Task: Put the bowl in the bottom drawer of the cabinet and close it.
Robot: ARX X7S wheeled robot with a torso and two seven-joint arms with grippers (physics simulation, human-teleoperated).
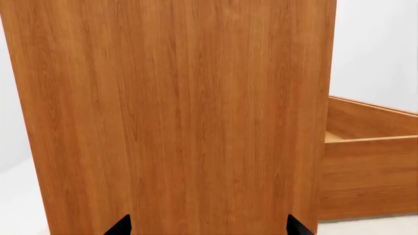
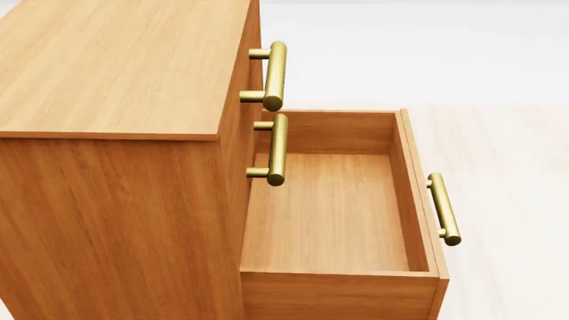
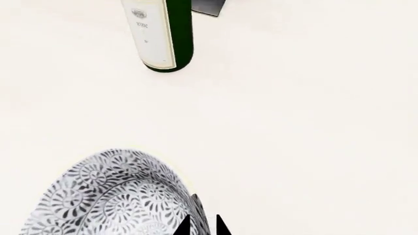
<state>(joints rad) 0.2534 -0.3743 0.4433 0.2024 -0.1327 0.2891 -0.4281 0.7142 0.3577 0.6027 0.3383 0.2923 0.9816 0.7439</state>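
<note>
Close between the two dark fingertips of the right end effector (image 3: 202,226) sits the rim of the bowl (image 3: 114,196), its white-grey wall covered in a fine blue-grey floral pattern. The tips stand narrowly apart with the rim's edge passing between them, so the end effector appears clamped on the bowl. Beyond the bowl, well apart from it, a dark green bottle (image 3: 166,34) with a pale label stands on the pale surface (image 3: 307,122).

Just ahead of the left end effector (image 1: 207,226) rises the flat wood-grain side of the cabinet (image 1: 176,107). Only two black fingertips show in the left wrist view, set wide apart with nothing between them, so this end effector is open and holds nothing. Off to one side of it, past the cabinet's edge, the bottom drawer (image 1: 369,171) juts out.

From the head view neither end effector shows. The bottom drawer (image 2: 329,213) is pulled well out of the cabinet (image 2: 116,73), its brass handle (image 2: 443,208) on the outer face, and its inside holds nothing. Two more brass handles (image 2: 274,75) mark the shut drawers above it.
</note>
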